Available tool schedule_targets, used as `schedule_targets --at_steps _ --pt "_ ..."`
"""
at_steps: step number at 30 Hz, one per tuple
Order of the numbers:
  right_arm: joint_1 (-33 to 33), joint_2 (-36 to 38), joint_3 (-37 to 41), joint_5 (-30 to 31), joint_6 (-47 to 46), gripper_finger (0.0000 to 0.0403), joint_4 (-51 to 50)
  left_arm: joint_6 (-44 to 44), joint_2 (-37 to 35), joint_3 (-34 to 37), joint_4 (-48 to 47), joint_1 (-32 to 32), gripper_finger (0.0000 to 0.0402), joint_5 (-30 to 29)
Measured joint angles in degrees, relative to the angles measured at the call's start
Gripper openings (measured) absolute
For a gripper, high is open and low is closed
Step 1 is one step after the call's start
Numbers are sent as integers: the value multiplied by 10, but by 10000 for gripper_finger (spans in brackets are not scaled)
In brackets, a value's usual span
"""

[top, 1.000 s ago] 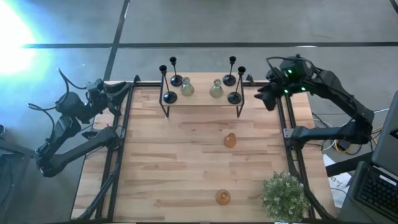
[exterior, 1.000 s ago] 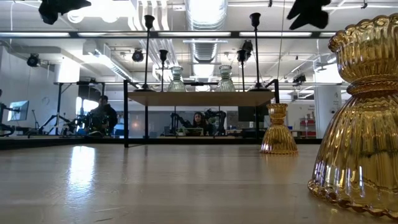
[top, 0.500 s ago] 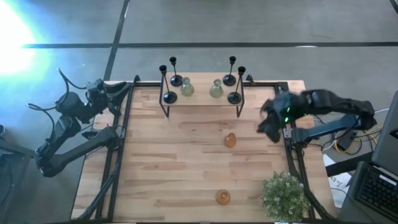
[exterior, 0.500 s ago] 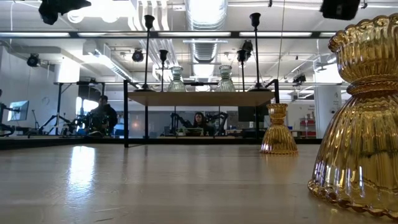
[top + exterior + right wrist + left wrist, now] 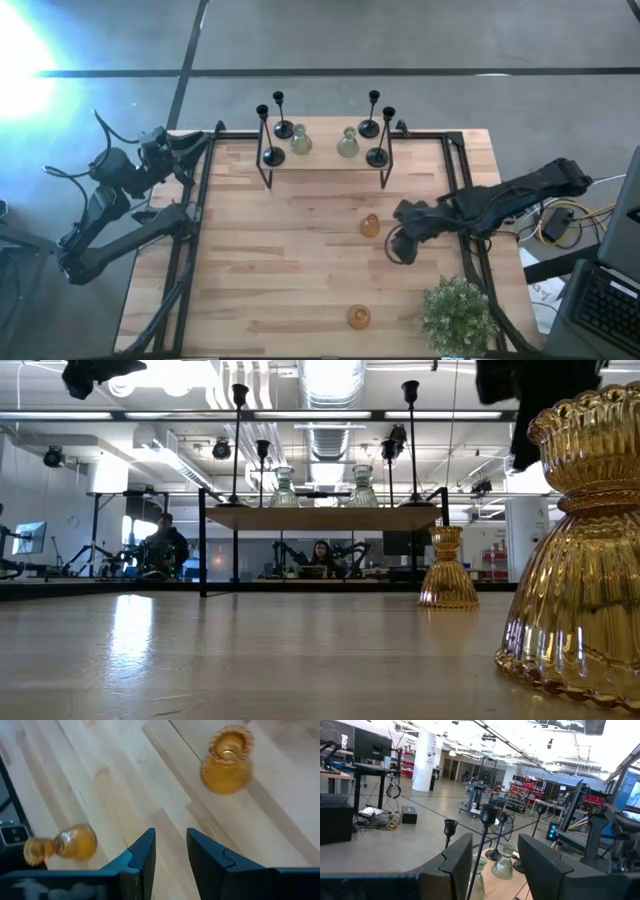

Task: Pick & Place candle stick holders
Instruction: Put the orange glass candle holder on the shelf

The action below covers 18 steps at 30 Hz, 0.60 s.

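Note:
Four black candle stick holders, such as one (image 5: pixel 272 155), and two pale-green glass ones (image 5: pixel 301 141) (image 5: pixel 347 145) stand on a small raised shelf (image 5: pixel 325 166) at the table's far side. One amber glass holder (image 5: pixel 370 226) (image 5: pixel 227 760) stands upright mid-table, another (image 5: pixel 358 317) (image 5: pixel 580 560) near the front edge. My right gripper (image 5: pixel 397 245) (image 5: pixel 171 857) hangs partly shut, slanting down, just right of the mid-table amber holder and apart from it. My left gripper (image 5: pixel 198 147) (image 5: pixel 495 865) waits open at the far left, above the table.
A green potted plant (image 5: pixel 458 315) stands at the near right corner, close to my right arm. Black rails (image 5: pixel 462 215) run along both sides of the wooden table (image 5: pixel 280 260). Bare wood lies between the shelf and the front edge.
My right gripper has swung from the table's far right corner toward the near edge and the left, sinking and tipping further down, and now hangs beside the mid-table amber holder. The holders have not moved.

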<state>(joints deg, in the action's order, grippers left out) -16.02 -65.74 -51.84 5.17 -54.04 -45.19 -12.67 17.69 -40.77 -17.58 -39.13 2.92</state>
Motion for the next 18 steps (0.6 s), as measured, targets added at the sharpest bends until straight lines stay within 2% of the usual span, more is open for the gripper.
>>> schedule_targets --at_steps 4,9,18 --pt "12 -25 36 8 0 98 61 0 0 0 0 0 163 0" --pt "13 -49 67 76 5 103 87 7 0 0 0 0 163 0" --pt "25 -113 74 89 62 171 109 9 0 0 -1 0 163 0"
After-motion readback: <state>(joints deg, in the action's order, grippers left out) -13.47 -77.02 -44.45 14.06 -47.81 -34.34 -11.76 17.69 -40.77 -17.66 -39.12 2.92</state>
